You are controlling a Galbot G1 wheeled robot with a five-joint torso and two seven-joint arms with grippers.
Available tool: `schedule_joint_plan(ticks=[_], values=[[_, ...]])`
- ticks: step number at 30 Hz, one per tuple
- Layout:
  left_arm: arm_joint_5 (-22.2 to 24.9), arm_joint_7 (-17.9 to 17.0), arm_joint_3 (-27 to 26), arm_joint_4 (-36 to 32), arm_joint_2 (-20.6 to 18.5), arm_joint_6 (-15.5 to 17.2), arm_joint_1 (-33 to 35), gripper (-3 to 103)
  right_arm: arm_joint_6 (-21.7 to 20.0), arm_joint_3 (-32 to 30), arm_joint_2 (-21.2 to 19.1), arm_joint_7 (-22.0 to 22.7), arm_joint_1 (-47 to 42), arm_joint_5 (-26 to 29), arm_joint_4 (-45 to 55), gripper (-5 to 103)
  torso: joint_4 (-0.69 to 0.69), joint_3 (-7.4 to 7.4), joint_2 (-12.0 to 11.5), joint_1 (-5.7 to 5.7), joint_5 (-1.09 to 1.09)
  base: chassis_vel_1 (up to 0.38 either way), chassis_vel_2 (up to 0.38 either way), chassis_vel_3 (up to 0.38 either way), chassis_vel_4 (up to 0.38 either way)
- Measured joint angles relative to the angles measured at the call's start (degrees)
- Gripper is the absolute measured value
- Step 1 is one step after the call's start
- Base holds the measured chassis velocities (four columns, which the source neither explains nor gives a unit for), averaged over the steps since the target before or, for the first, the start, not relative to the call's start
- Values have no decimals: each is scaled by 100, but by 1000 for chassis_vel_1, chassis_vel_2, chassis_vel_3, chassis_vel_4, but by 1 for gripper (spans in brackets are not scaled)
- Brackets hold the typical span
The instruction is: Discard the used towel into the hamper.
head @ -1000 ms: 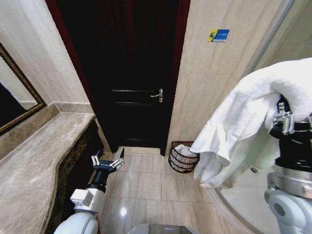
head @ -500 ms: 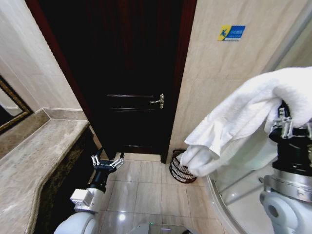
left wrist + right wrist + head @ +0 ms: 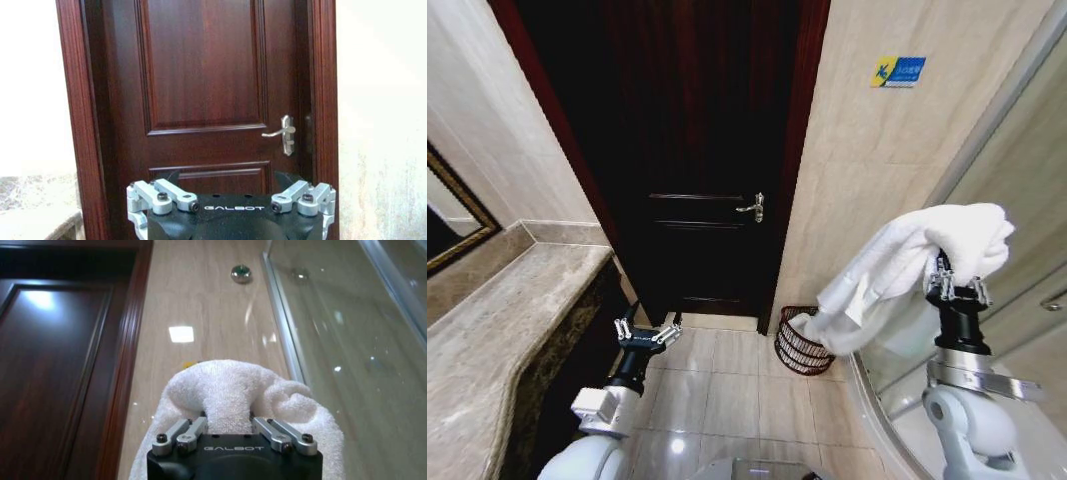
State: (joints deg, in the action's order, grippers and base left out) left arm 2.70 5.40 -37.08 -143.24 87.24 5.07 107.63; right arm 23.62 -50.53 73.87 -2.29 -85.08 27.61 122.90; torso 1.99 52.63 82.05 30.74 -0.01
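A white towel (image 3: 907, 265) hangs from my right gripper (image 3: 955, 285), which is shut on it at mid height on the right; its loose end droops down and left toward the hamper (image 3: 799, 345). That hamper is a dark wire basket on the floor by the wall, right of the door, partly hidden by the towel. In the right wrist view the towel (image 3: 233, 390) bulges out between the fingers of the right gripper (image 3: 230, 427). My left gripper (image 3: 645, 328) stands open and empty low on the left, and the left wrist view shows it (image 3: 230, 182) facing the door.
A dark wooden door (image 3: 697, 170) with a metal handle (image 3: 752, 208) is straight ahead. A marble counter (image 3: 497, 330) runs along the left wall under a framed mirror (image 3: 452, 220). A curved glass shower wall (image 3: 1017, 230) stands on the right. The tiled floor (image 3: 727, 380) lies between.
My right arm has pulled the towel lower and farther from the camera, so it looks smaller. Over the second the whole view shifted only a little. The left arm kept its pose.
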Motion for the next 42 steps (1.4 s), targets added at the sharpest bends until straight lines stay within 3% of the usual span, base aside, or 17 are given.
schedule_joint_plan(ticks=[21,42], values=[[0,0,0,0,0,0,0,93,128,581,-237,46,590,-51,-975,20,0,-2,-2,-2,1,0,0,0,0],[0,0,0,0,0,0,0,93,137,625,-232,-13,498,-33,-1007,20,-1,-4,-2,-5,0,-8,8,10,-9]])
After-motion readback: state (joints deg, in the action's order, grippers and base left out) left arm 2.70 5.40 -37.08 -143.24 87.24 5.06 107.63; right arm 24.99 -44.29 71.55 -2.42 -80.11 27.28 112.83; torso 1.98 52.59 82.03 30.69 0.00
